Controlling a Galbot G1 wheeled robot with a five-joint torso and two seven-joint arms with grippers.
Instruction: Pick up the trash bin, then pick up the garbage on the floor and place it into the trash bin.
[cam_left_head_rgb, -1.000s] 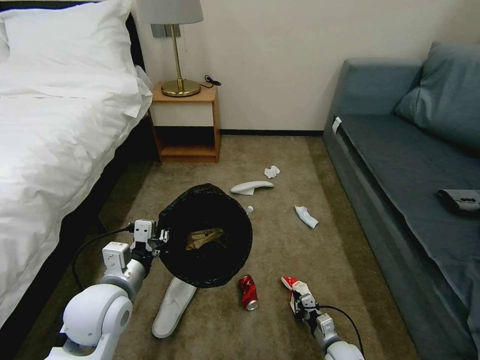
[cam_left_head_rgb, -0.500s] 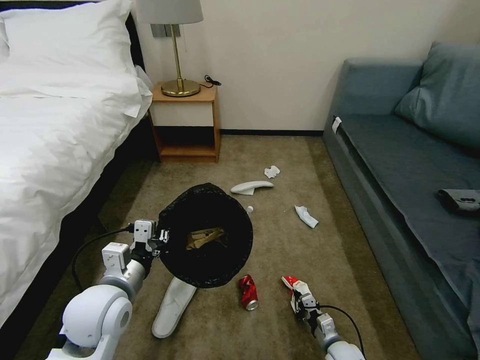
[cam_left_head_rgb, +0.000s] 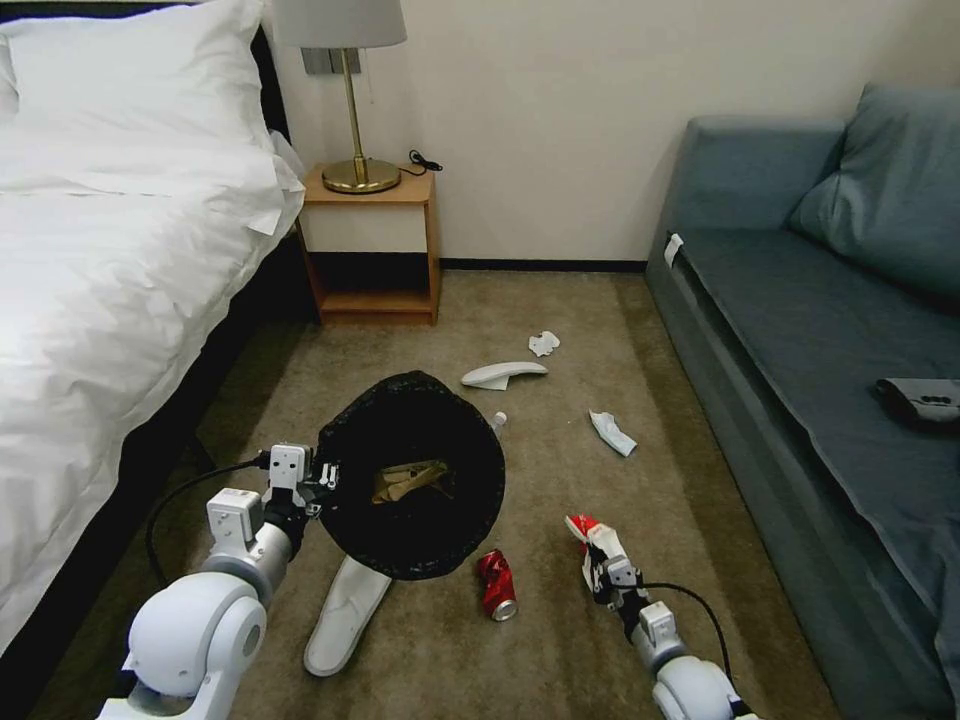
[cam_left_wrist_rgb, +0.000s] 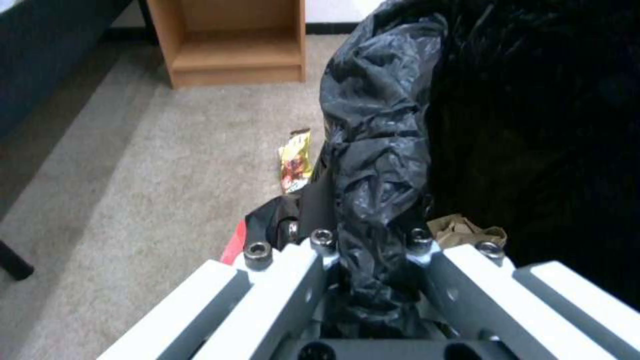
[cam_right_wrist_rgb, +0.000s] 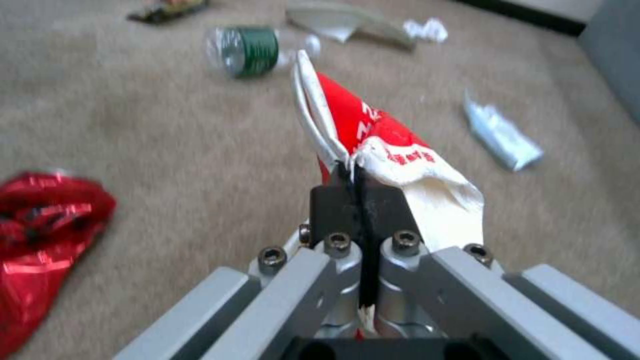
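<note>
Left gripper (cam_left_head_rgb: 322, 478) fingers clamped on trash bin (cam_left_head_rgb: 415, 475) rim, bin held above carpet (cam_left_head_rgb: 600, 500). Right gripper (cam_left_head_rgb: 597, 553) fingers pinched on red packet (cam_left_head_rgb: 580, 527), beside red can (cam_left_head_rgb: 496, 585).

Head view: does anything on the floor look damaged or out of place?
Yes. The red can lies crushed on its side on the carpet, and the two white slippers are split up: one under the bin, the other farther off.

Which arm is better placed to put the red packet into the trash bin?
The right. The right gripper is shut on the red packet, beside the trash bin. The left gripper is clamped on the bin's black bag, holding it with its mouth open.
</note>
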